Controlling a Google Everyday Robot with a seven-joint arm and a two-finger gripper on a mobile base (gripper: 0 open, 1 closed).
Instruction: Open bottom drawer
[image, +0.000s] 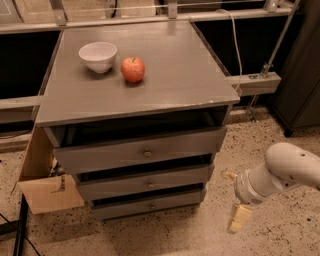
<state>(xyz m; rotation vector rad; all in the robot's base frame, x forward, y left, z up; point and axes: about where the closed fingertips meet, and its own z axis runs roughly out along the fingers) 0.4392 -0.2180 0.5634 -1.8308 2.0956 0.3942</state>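
Observation:
The grey cabinet (135, 95) has three drawer fronts stacked under its top. The bottom drawer (125, 208) is the slimmest, lowest front, with a small round metal knob (151, 205) at its centre, and sits close to the floor. My gripper (234, 198) is low at the right, on the end of the white arm (287, 170), right of the cabinet and about level with the bottom two drawers. Its cream fingers (239, 219) stand apart and hold nothing. It touches no drawer.
A white bowl (98, 56) and a red apple (132, 69) sit on the cabinet top. An open cardboard box (47, 192) stands against the cabinet's left side. A dark cabinet (302, 75) stands at the far right. The floor is speckled (200, 235).

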